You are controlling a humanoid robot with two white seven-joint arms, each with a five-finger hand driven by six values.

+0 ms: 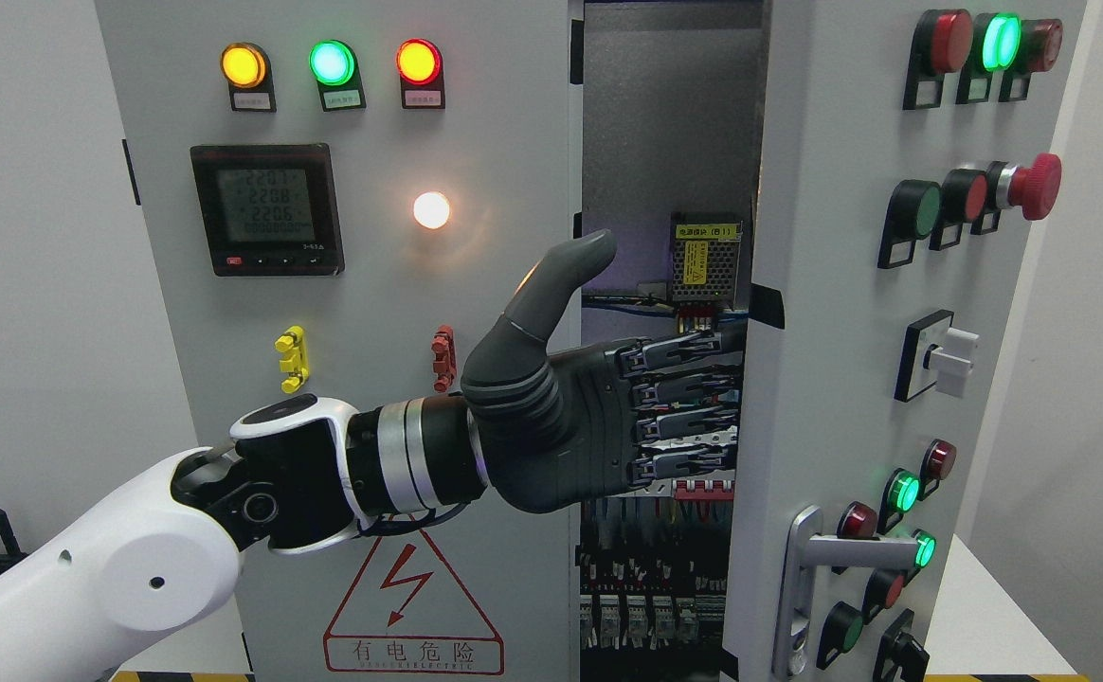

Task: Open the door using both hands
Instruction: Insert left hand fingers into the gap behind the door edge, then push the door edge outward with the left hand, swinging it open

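- The cabinet's right door stands partly open, swung toward the camera, so a tall gap shows the wiring and a small power unit inside.
- The left hand reaches in from the lower left across the closed left door. Its four fingers lie straight and side by side, running into the gap, and their tips pass out of sight behind the edge of the right door.
- The thumb is raised and held away from the fingers. Whether the fingertips curl round the door edge or only lie against its inner face cannot be told, so a firm grip is not confirmed; the hand looks open rather than closed on anything.
- The right hand does not show anywhere in the head view.
- The silver door handle sits low on the right door, near the green and red buttons, with nothing touching it.
- My reading of the step: the latch is already released and the hand is placed to swing the door wider from its free edge.
- The next move seems to call for pressure outward on the inner face of the door, following its arc about the hinge on the far right.
- The fingers should stay clear of the wiring and terminals just behind them, and the red emergency button on the door front is best left unbumped.
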